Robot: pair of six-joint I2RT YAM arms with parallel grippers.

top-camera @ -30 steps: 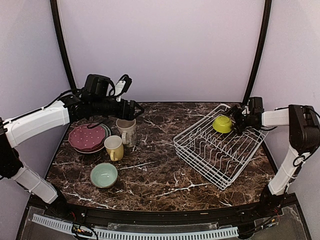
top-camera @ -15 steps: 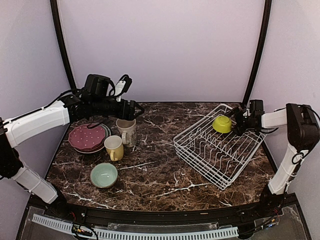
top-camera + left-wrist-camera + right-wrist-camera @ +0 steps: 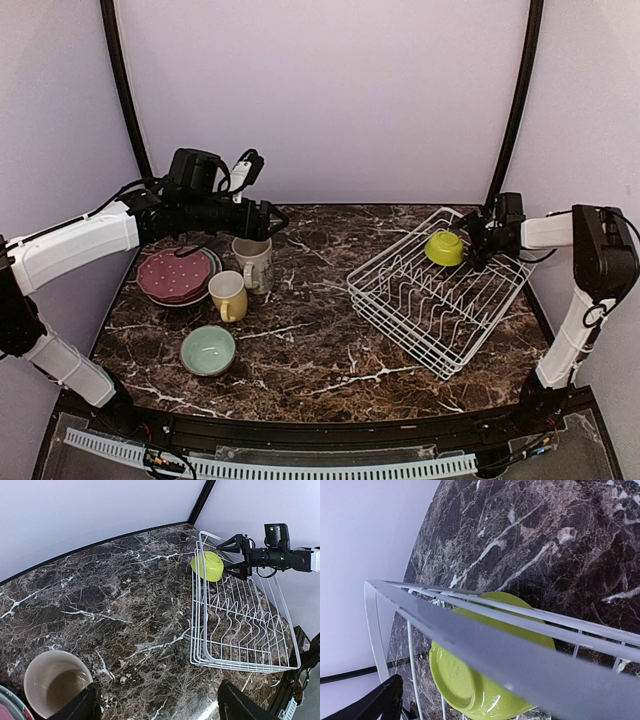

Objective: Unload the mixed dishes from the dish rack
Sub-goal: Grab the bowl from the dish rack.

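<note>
Marble table (image 3: 300,340), lime-green bowl (image 3: 444,248) just beside right gripper (image 3: 467,243)

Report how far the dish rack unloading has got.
Done: the stack of round plates, yellow mug, cream-grey mug and pale mint bowl sit on the dark marbled table, left of the white wire dish rack. In hand: the right hand is open at the lime-green bowl in the rack's far corner, not closed on it. Remaining: only that bowl; the left hand is open and empty.
</note>
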